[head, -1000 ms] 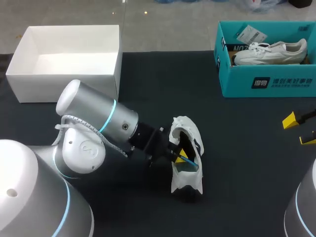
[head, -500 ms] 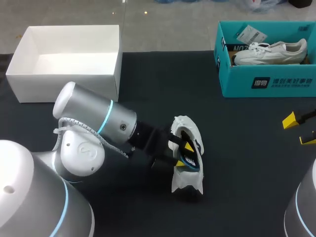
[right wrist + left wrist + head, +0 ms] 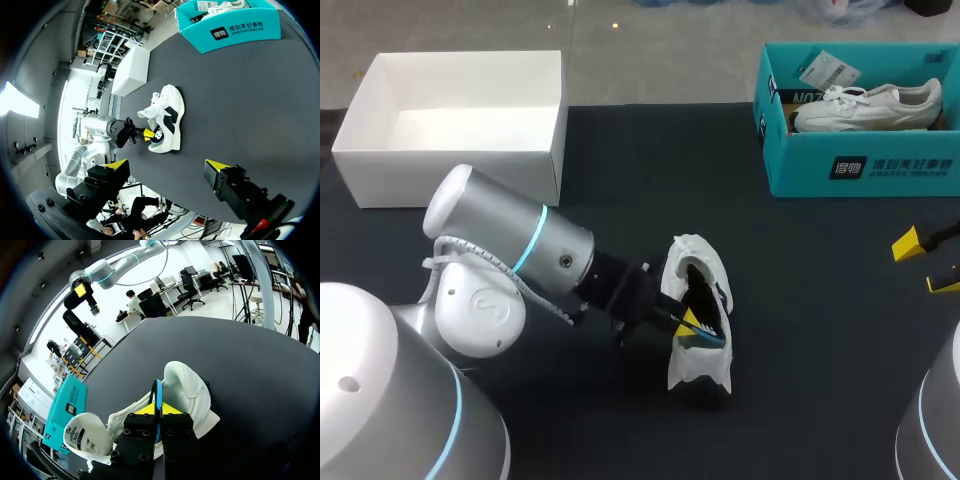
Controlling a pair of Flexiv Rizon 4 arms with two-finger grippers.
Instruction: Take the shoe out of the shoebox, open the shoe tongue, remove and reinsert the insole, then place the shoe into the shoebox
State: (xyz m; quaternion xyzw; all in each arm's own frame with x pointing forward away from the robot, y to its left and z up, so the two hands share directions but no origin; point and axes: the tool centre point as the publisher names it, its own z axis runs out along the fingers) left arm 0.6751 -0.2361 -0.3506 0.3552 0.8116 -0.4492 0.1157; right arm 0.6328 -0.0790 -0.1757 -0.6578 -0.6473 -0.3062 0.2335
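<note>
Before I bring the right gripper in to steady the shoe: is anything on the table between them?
Nothing visible. Only bare table lies between the open right gripper and the shoe. The left gripper, shut on the blue insole, is at the shoe's opening, on the side away from the right arm.

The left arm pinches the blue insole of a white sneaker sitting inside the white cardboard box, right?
No: the white sneaker lies on the black table, outside the white cardboard box, as the head view shows. The left gripper does pinch its blue insole.
</note>
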